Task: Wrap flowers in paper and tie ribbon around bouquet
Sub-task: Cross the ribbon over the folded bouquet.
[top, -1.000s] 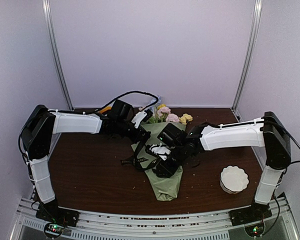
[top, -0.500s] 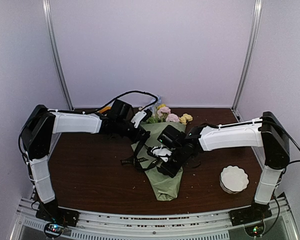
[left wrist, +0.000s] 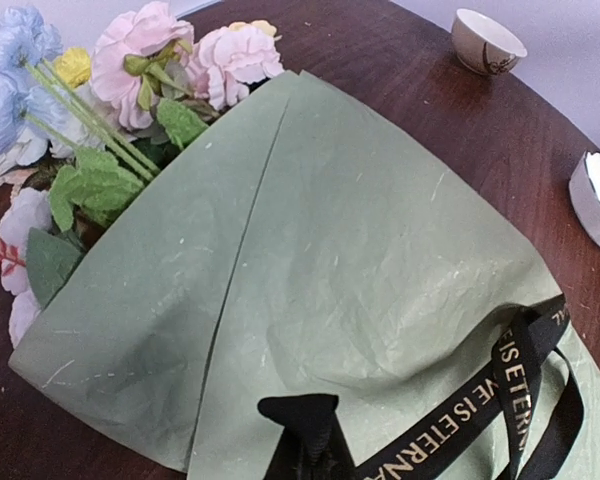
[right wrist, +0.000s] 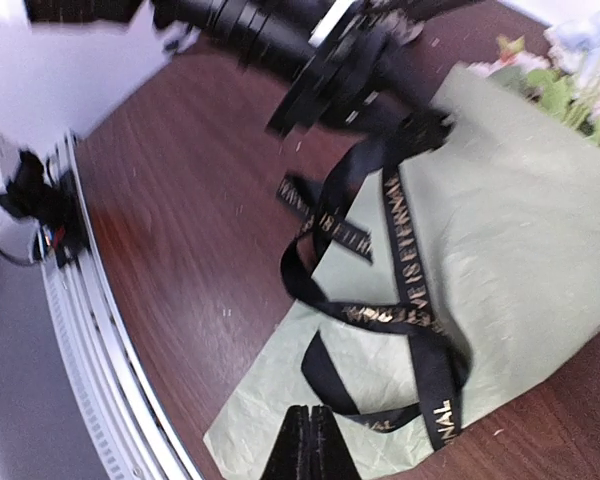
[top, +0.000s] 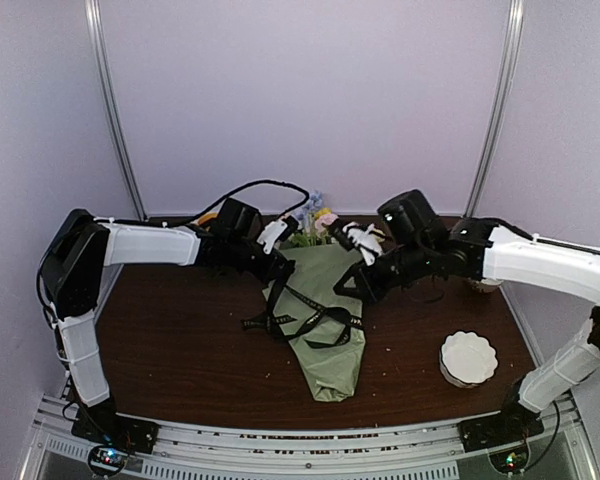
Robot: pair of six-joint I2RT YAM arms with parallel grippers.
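The bouquet (top: 325, 330) lies mid-table as a cone of sage-green paper (left wrist: 360, 230), with the pastel flowers (left wrist: 130, 70) poking out of its wide far end. The black lettered ribbon (top: 305, 318) is draped in loose loops across the paper (right wrist: 510, 230). My left gripper (top: 278, 268) sits at the cone's left edge, shut on one end of the ribbon (left wrist: 500, 390). In the left wrist view the pinched tip sticks out between the left gripper (left wrist: 310, 445) jaws. My right gripper (top: 342, 287) hangs above the cone's right side, shut and empty. The right gripper (right wrist: 310, 445) looks down on the ribbon (right wrist: 405, 270).
A white scalloped dish (top: 468, 358) sits at the front right. A small cup (left wrist: 488, 40) stands further back on the right, mostly hidden behind the right arm in the top view. Black cables arc behind the left wrist. Metal rails (right wrist: 110, 330) run along the table's near edge.
My right gripper closed, then rose off the bouquet's middle and swung up and to the right. The ribbon loops now lie uncovered on the paper. The left arm held still.
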